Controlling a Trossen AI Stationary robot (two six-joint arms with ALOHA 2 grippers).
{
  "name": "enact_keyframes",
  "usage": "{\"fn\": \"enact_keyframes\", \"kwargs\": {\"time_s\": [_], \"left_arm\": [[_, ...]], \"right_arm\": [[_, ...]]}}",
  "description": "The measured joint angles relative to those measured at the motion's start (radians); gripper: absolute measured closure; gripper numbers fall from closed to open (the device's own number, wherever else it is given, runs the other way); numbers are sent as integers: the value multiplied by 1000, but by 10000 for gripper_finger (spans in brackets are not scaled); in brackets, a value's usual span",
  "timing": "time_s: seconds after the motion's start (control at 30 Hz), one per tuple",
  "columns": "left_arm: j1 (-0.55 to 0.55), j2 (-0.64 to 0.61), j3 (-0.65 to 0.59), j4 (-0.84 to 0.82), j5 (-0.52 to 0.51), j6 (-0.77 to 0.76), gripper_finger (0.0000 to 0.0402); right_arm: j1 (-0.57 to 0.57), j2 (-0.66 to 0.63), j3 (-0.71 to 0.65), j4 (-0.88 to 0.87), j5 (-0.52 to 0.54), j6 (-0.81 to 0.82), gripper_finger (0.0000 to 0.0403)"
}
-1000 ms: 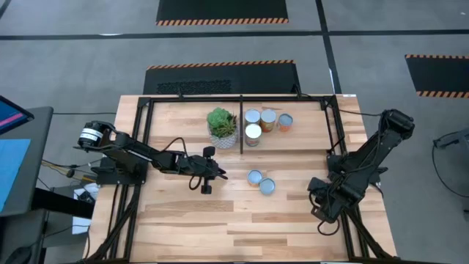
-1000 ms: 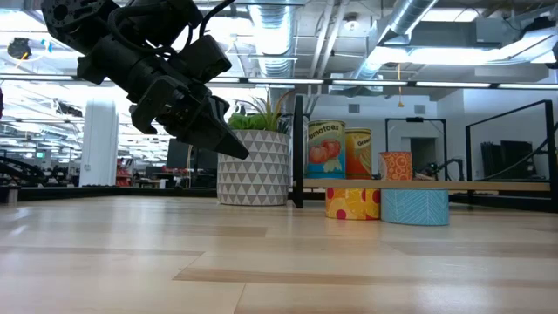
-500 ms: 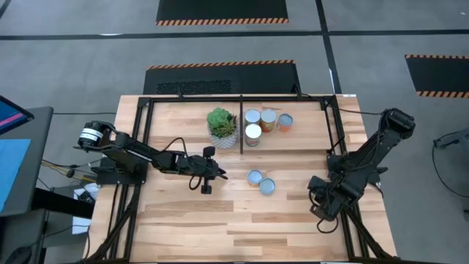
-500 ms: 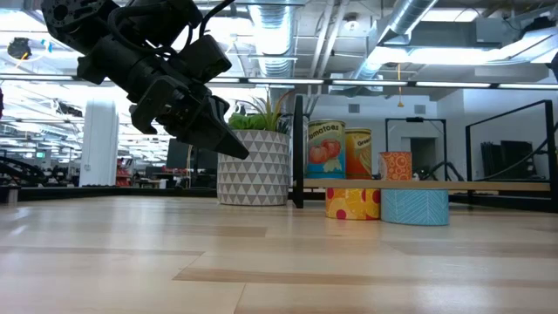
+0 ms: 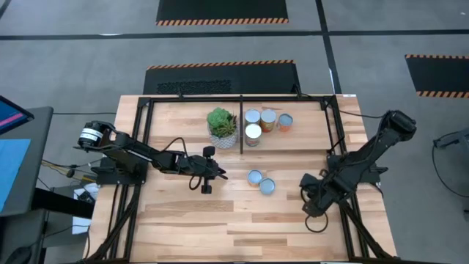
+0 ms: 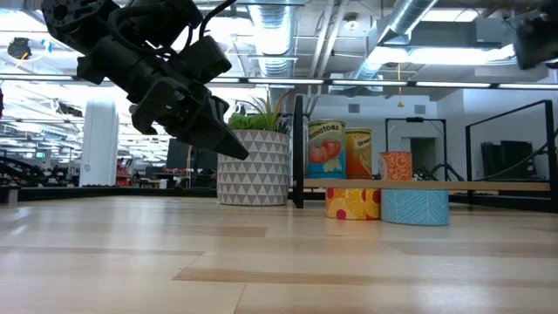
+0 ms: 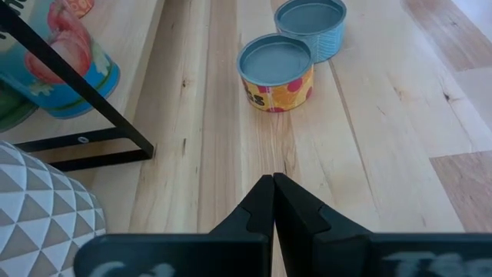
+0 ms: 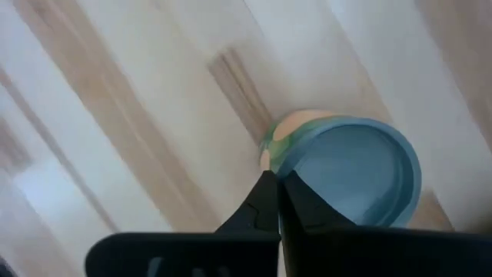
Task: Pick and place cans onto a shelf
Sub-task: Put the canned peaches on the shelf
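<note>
Two cans stand on the table: a yellow-orange one (image 5: 254, 177) (image 7: 277, 63) and a blue one (image 5: 267, 186) (image 7: 311, 23). Several more cans (image 5: 265, 122) (image 6: 325, 150) stand on the shelf (image 5: 315, 136), right of its centre bar. My left gripper (image 5: 222, 175) (image 7: 273, 181) is shut and empty above the table, left of the two cans and pointing at them. My right gripper (image 5: 305, 196) (image 8: 273, 181) is shut on the rim of another can, right of the two cans; the can's pale-blue top (image 8: 354, 177) shows just beyond its fingertips.
A green succulent in a white patterned pot (image 5: 222, 125) (image 6: 253, 166) stands on the table left of the centre bar (image 5: 242, 125). Black frame tubes (image 5: 139, 147) (image 5: 338, 139) run along both table sides. Part of my right arm (image 6: 536, 35) shows high in the low view.
My right gripper has moved toward the table's left edge, closer to the two cans on the table. The cans have stayed in place.
</note>
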Motion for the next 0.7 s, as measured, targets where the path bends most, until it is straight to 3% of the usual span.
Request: {"fn": "enact_keyframes", "kwargs": {"time_s": [0.23,0.53,0.7], "left_arm": [[0,0,0,1,-2,15,402],[0,0,0,1,-2,14,401],[0,0,0,1,-2,13,401]], "right_arm": [[-157,0,110,-39,94,-313,398],[-477,-1,132,-27,162,-744,398],[-640,-1,132,2,162,-867,396]]}}
